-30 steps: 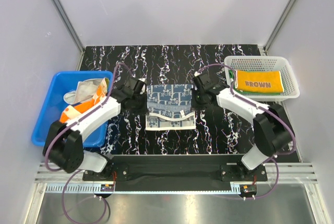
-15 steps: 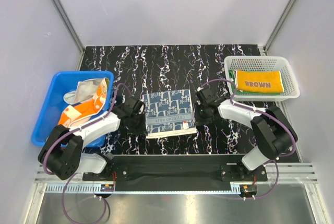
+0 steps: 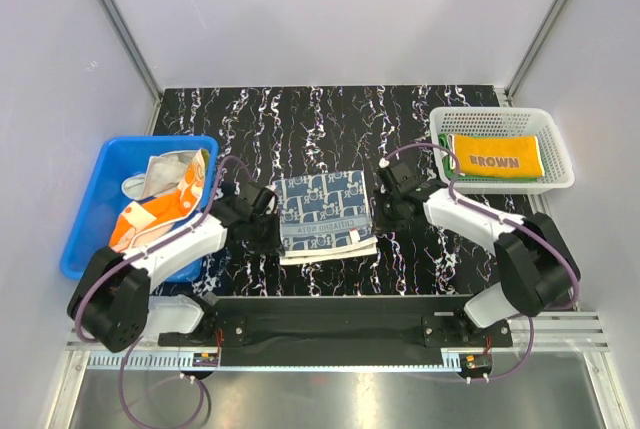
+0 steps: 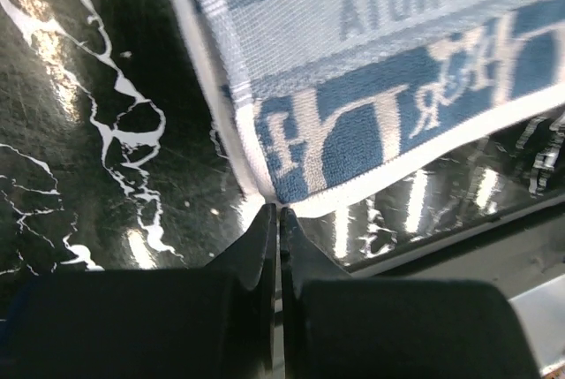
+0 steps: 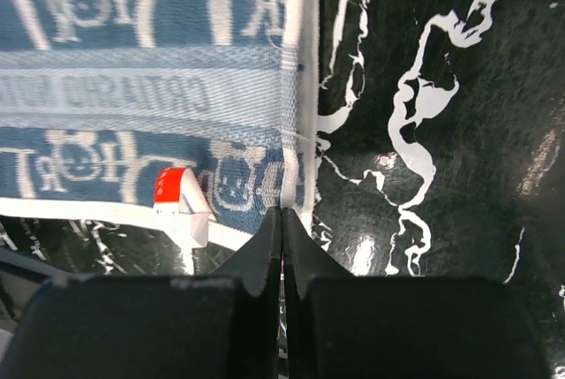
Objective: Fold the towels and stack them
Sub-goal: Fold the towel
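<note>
Two arms are shown reaching forward and angled inward, wrists lowered to the black marbled table (image 3: 330, 119). Between them, the folded white-and-navy patterned cloth towel (image 3: 325, 211) lies flat at the table's centre. The left gripper (image 4: 275, 213) is pressed together on its near-left corner, and the right gripper (image 5: 282, 216) is pinched on its right hem. An orange-yellow lettered towel (image 3: 495, 157) is seen in the white mesh basket (image 3: 500, 115).

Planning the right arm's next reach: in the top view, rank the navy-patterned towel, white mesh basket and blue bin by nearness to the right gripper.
1. navy-patterned towel: just left of the right gripper, its edge at the jaws.
2. white mesh basket: back right.
3. blue bin: far left.
</note>
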{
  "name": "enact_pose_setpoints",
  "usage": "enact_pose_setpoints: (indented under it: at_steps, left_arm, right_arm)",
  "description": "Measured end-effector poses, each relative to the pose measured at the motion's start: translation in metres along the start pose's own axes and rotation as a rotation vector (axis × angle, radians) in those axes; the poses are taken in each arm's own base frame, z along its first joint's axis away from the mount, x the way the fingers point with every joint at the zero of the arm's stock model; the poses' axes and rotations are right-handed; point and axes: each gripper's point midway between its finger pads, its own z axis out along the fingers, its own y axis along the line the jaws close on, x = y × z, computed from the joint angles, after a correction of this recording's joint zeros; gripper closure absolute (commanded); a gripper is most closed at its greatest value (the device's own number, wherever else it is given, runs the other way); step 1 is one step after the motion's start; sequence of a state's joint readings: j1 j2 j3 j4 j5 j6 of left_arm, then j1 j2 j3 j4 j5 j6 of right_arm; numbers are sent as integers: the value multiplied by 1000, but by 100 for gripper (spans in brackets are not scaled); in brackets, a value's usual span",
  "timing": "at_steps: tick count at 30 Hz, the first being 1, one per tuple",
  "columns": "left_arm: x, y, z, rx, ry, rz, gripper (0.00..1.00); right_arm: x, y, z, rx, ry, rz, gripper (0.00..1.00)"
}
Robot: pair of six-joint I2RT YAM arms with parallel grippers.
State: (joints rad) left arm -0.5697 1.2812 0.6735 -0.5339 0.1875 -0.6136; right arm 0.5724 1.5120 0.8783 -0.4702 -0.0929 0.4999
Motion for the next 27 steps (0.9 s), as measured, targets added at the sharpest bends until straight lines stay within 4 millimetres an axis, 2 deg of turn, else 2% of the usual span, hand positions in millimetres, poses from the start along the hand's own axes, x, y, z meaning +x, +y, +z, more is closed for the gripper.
enact_pose_setpoints:
  at_steps: [5, 13, 20, 21, 22, 24, 26, 27]
  left_arm:
    - [-1, -11, -8, 30, -22, 30, 100]
    - [26, 5, 14, -15, 66, 18, 100]
    - [26, 2, 17, -6, 61, 31, 100]
    - [27, 2, 17, -6, 61, 33, 100]
    - [27, 2, 17, -8, 59, 33, 87]
    - [27, 2, 17, -18, 56, 35, 73]
    - [26, 4, 16, -38, 57, 27, 62]
    - [25, 6, 14, -61, 58, 28, 60]
  right_arm:
    - [-6, 5, -14, -29, -47, -5, 100]
    - [36, -17, 5, 1, 46, 16, 100]
    - [35, -17, 10, -1, 41, 16, 100]
    - [35, -17, 10, -1, 41, 17, 97]
    - [36, -17, 10, -5, 41, 18, 93]
    - [37, -16, 11, -11, 42, 25, 81]
    - [39, -15, 10, -17, 47, 32, 75]
    - [40, -15, 9, -21, 48, 34, 73]
